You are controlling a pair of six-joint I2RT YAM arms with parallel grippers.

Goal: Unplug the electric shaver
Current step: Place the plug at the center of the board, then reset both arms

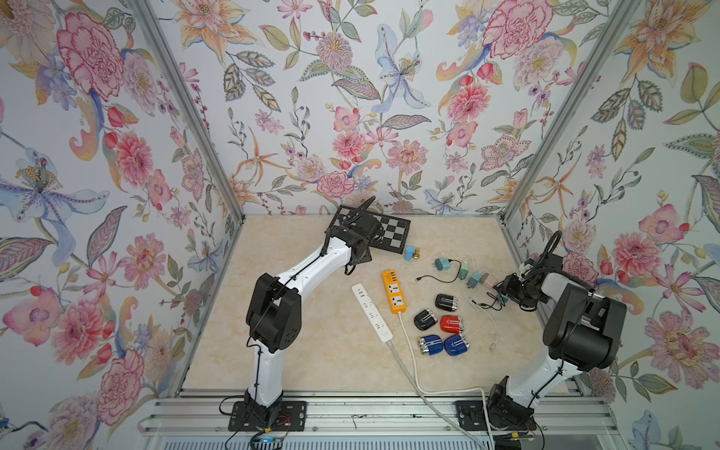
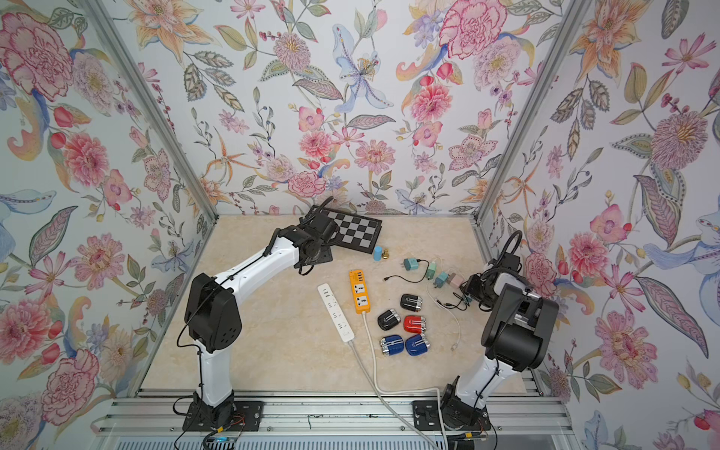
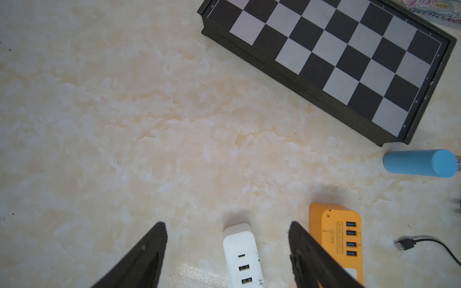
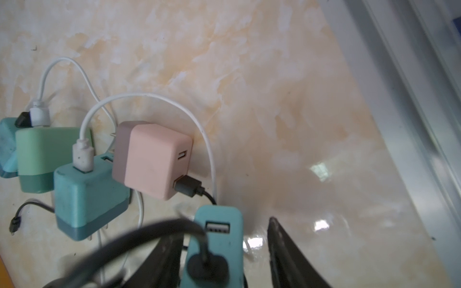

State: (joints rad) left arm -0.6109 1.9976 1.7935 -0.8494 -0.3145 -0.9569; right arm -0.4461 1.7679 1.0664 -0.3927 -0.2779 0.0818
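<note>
Reading right tool (image 4: 222, 232) as released: teal adapter (image 4: 217, 249) at lower centre touches one jaw only, so nothing's clamped. Left tool (image 3: 227, 224) spread, parked above white strip (image 3: 240, 254). Shavers (image 1: 451, 324) cluster centre-right on desk (image 1: 311, 350), apparently cable-free.

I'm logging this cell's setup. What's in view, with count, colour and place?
power strips: two; orange, white; side by side, central
shavers: five; two black, one red, two blue; beside orange strip
adapters: five; three teal, one green, one pink; by right gripper
cables: several; black, white; among adapters
chessboard: one; black-and-white; far end
cylinder: one; blue; beside chessboard
gold piece: one; gold; beside cylinder
left gripper: open, empty, by chessboard
right gripper: open, around one teal adapter
</note>
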